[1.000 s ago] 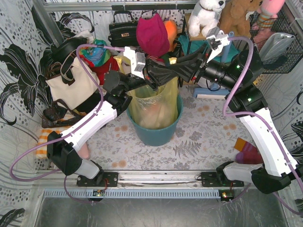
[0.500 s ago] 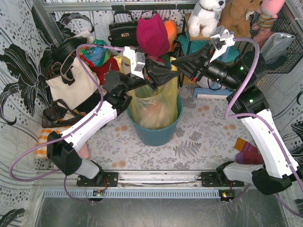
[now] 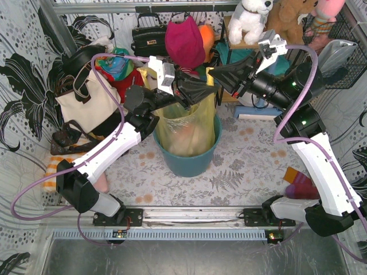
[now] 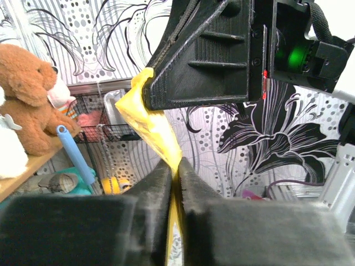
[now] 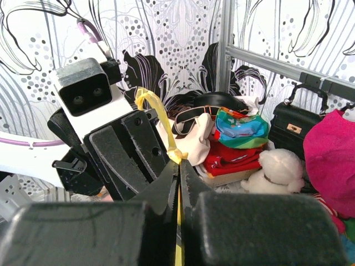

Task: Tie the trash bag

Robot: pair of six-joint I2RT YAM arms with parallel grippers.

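Right end effector has barely moved. It is closed on yellow handle strip. Left end effector is opening on same strip. Trash bag sits in teal bin, table ctr, strip stretched at bin's 12 o'clock.

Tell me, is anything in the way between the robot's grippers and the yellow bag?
Nothing visible is. The left gripper is opening and the right gripper already pinches the yellow bag at its top, above the teal bin it sits in.
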